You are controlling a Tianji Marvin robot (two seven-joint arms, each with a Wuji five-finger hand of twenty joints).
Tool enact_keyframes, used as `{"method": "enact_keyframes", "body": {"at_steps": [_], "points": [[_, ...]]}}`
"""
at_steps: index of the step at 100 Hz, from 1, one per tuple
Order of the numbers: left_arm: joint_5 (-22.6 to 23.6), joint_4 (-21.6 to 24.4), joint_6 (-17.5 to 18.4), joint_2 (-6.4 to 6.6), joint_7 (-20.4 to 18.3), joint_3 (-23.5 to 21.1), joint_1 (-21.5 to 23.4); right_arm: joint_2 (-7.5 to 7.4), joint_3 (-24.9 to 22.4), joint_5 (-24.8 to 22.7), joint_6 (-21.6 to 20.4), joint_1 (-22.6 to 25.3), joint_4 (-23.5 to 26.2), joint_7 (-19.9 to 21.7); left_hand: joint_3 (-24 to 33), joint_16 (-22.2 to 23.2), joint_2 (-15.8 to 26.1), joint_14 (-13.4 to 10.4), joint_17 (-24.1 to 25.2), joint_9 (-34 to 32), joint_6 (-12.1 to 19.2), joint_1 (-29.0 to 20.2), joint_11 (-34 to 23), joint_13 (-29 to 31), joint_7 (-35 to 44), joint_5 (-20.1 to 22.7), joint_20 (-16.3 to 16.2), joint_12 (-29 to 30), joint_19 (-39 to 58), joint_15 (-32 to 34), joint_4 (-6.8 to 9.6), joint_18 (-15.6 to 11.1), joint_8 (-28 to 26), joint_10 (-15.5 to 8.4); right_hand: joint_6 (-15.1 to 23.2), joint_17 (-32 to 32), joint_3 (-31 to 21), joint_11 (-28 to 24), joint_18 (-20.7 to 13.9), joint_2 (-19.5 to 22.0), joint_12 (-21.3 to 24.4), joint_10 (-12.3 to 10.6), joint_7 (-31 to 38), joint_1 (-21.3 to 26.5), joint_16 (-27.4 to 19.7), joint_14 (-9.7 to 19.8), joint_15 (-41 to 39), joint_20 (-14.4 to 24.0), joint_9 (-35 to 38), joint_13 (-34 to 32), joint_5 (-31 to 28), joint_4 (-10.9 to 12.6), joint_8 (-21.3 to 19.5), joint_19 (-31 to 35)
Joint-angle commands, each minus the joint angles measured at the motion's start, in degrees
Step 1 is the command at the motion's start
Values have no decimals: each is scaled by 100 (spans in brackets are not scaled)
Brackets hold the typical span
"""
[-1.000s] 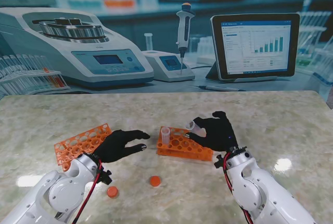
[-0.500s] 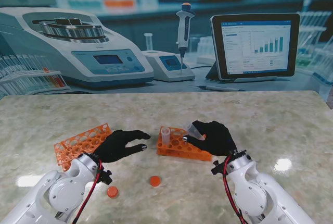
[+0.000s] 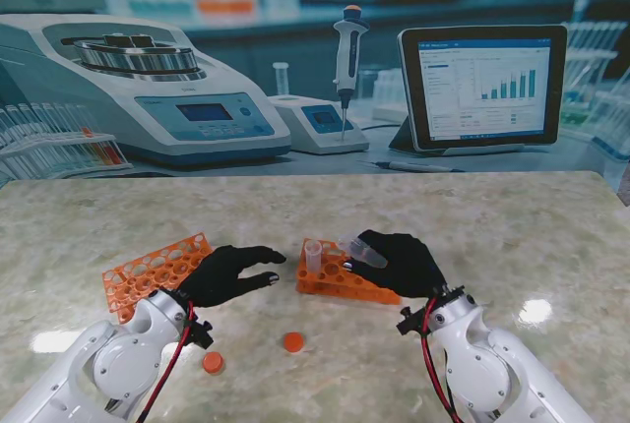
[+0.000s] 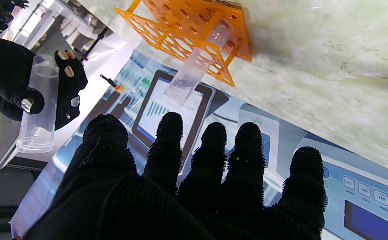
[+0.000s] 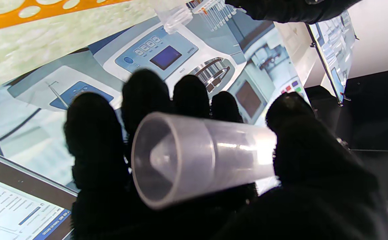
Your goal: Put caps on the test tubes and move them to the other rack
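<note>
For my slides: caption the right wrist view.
Black-gloved right robot hand holds a clear, uncapped plastic test tube.

Bright even overhead light; glare patches on table; wrist views backlit, table blurred.

The right hand is covering the right rack's far corner. The left forearm is hiding the left rack's near edge. The held tube's far end is disappearing behind the thumb.
</note>
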State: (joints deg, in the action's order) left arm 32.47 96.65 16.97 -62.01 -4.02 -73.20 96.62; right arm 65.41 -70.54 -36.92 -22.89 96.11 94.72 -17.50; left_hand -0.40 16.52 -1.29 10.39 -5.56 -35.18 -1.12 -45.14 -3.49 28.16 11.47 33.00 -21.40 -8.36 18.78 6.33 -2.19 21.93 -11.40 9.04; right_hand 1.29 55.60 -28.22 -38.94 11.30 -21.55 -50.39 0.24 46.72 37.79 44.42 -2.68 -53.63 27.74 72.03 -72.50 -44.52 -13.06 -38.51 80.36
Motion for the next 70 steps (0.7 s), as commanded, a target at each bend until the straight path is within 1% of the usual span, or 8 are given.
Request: {"method": "enact_keyframes", "body": {"at_steps": [1,8,14,28,39,45,57,70], "points": [[-7,19,-1,11,-28,5,15,30,-10,60,-105,53,-1,34,-106,87,231,-31,37,22,165,73,5,94,89,113,38,30,-30,12,97,6,-70,-95,1007,390,-741,-277,-335,727,-259,-309,304,1002,374,715,-1046,574,-76,-304,-10,216,7,619],[-9,21,-7,12,-35,11,12,39,-16,106,-191,51,-22,24,-105,88,231,-25,40,28,155,69,9,90,88,109,38,31,-30,10,97,0,-70,-95,938,599,-653,-521,-514,754,-450,-380,351,998,581,1071,-1814,972,-79,-328,25,225,22,950],[-9,21,-11,13,-42,17,9,37,-28,131,-216,63,-15,47,-105,91,230,-30,37,22,161,66,6,102,88,110,38,30,-27,15,97,8,-69,-103,893,735,-585,-665,-615,783,-545,-386,384,979,703,1284,-2197,1141,-73,-344,50,227,10,1093],[-12,19,-14,15,-50,28,3,40,-29,216,-253,74,-15,96,-106,92,234,-37,39,25,154,66,8,97,89,110,38,30,-26,13,96,2,-69,-89,732,898,-465,-824,-812,723,-593,-336,499,935,946,1650,-2784,1485,-36,-343,107,242,51,1345],[-10,21,-15,16,-52,31,4,47,-15,284,-267,81,-12,108,-108,93,230,-30,38,27,132,66,10,101,87,114,38,31,-23,14,96,8,-67,-92,607,937,-451,-854,-927,574,-542,-324,559,825,1055,1799,-3000,1621,7,-350,128,237,78,1467],[-11,21,-14,16,-54,32,4,50,-7,311,-275,82,-11,113,-106,94,228,-35,35,27,122,60,10,99,83,114,37,31,-21,13,97,5,-66,-95,552,944,-518,-843,-967,416,-446,-290,624,715,1093,1802,-3050,1695,49,-345,123,234,75,1511],[-14,16,-12,17,-59,37,1,55,6,386,-250,85,8,144,-107,94,227,-32,40,30,123,61,10,96,82,114,38,31,-21,12,96,10,-66,-94,553,973,-702,-875,-1083,-168,-147,-283,805,366,1162,1851,-3088,1840,130,-350,107,102,-59,1565],[-14,15,-5,17,-57,35,4,54,12,463,-202,80,35,204,-108,95,228,-34,34,25,150,64,8,101,76,105,38,31,-17,13,96,1,-63,-87,733,995,-917,-1038,-1205,-905,91,-385,1170,-84,1173,1891,-3117,1951,105,-352,210,-29,-504,1653]]}}
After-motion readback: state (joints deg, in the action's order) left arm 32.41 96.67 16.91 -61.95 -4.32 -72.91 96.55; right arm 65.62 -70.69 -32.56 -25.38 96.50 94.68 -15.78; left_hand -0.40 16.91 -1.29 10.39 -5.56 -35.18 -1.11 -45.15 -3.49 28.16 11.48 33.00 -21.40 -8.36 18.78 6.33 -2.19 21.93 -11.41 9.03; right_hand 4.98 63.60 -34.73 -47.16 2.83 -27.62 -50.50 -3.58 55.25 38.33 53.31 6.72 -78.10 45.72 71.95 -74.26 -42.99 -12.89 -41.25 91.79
